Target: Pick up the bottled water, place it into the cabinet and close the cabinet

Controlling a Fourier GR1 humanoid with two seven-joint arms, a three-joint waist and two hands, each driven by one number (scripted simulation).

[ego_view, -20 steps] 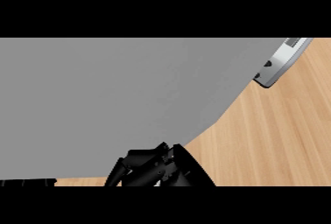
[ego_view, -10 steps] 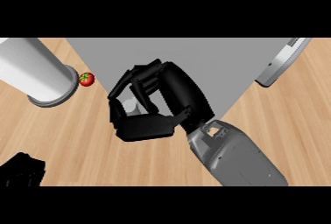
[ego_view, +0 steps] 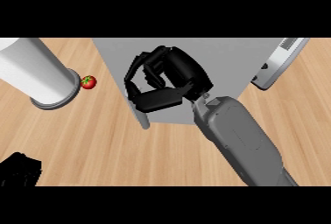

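Right hand (ego_view: 165,81): was over the grey cabinet (ego_view: 226,61), forearm entering from the lower right edge. Fingers and thumb were curled inward, forming a closed ring. Whether anything sat inside the curl could not be told; the hand hid its own interior.
Right forearm (ego_view: 236,140): grey, ran diagonally from the lower right up to the wrist, crossing the cabinet's lower edge.
Left hand (ego_view: 19,170): showed only as a black shape at the lower left corner, over the counter. Finger state could not be told.
Bottle: the bottled water was not identifiable as such. No bottle shape was visible on the counter or on the cabinet; if it was in the right hand, the fingers covered it.
Cabinet: flat grey surface filling the upper middle, narrowing toward its lower edge. A pale rounded edge (ego_view: 143,122) ran along its lower left side.
Appliance (ego_view: 279,61): a silver body with dark knobs stood at the upper right, separate from the cabinet body, its lower end over the counter.
Cylinder (ego_view: 35,72): large white upright body at the upper left, on a grey round base.
Tomato (ego_view: 89,82): small, red, green top, just beside the cylinder's base, between cylinder and cabinet.
Counter (ego_view: 116,157): light wood grain.
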